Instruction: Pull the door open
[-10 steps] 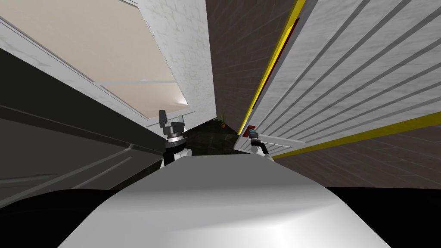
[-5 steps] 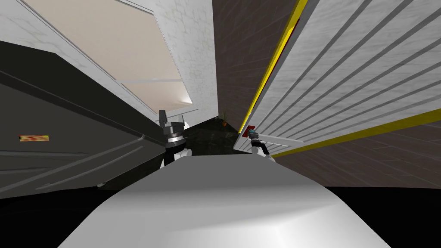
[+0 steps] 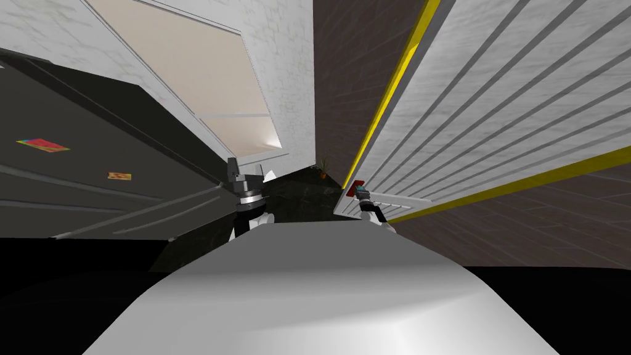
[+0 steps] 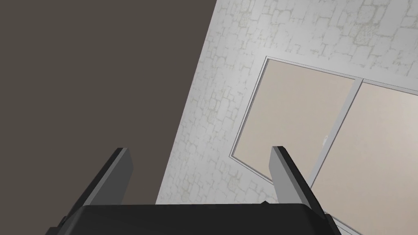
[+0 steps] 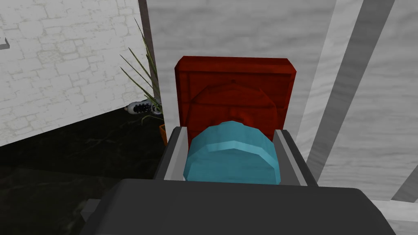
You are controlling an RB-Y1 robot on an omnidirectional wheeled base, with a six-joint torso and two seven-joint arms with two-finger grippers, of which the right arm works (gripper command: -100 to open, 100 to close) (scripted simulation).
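At door's free edge, right gripper [image 5: 230,136] clamped on teal knob [image 5: 232,161] of white slatted door [image 3: 493,92]; head view swung in last second, dark stickered panel [image 3: 92,197] now visible; I read my base turning, door likely following; left gripper [image 4: 200,149] idle, fingers apart.

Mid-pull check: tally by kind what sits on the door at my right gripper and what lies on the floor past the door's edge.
Knob: 1
Red plate: 1
Potted plant: 1
Shoe: 1
Total: 4
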